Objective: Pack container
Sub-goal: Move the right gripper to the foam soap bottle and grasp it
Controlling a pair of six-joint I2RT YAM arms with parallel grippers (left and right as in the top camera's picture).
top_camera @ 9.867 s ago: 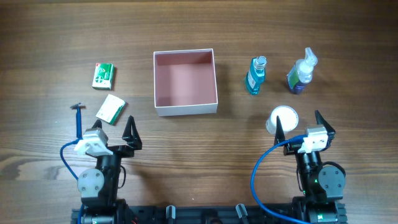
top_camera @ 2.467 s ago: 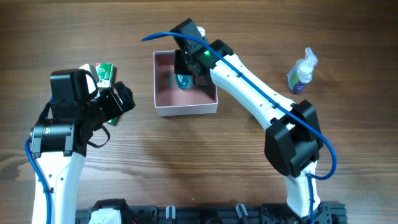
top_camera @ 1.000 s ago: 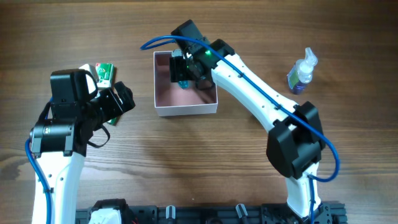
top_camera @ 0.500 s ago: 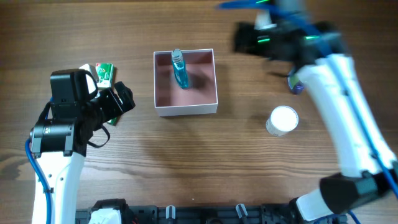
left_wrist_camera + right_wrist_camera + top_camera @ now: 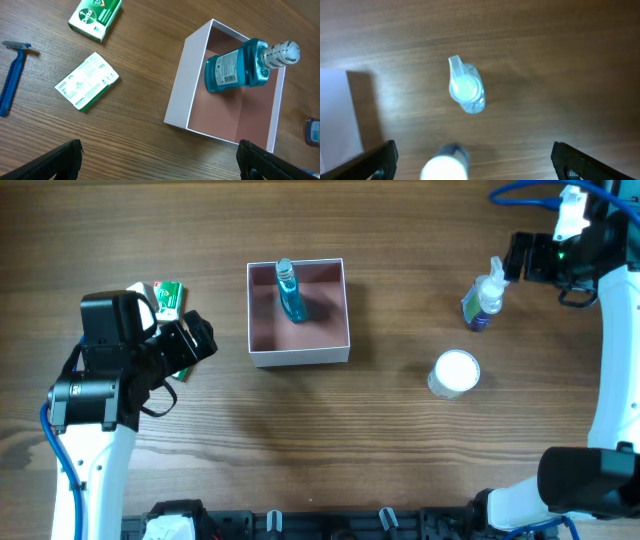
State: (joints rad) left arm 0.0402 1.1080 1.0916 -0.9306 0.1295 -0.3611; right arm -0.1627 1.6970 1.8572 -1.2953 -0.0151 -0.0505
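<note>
The container (image 5: 298, 357), a square white-walled box with a pink inside, sits at the table's middle back. It also shows in the left wrist view (image 5: 179, 87). A blue mouthwash bottle (image 5: 291, 295) stands inside it, as the left wrist view (image 5: 235, 70) shows too. My right gripper (image 5: 514, 255) is open and empty at the far right, just right of the spray bottle (image 5: 483, 298). In its wrist view (image 5: 472, 161) the spray bottle (image 5: 466, 89) lies ahead of the jaws. My left gripper (image 5: 198, 342) is open and empty, left of the container, with wood between its jaws (image 5: 159, 165).
A white round jar (image 5: 455, 372) stands front right; a blurred white round top (image 5: 445, 166) looks like it. Left of the container lie a green box (image 5: 95, 15), a white-green box (image 5: 86, 81) and a blue razor (image 5: 12, 75). The container's corner (image 5: 335, 115) shows at left.
My right gripper let go of the mouthwash bottle inside the container, then swung up and away to the far right beside the spray bottle. The left arm rose a little and turned.
</note>
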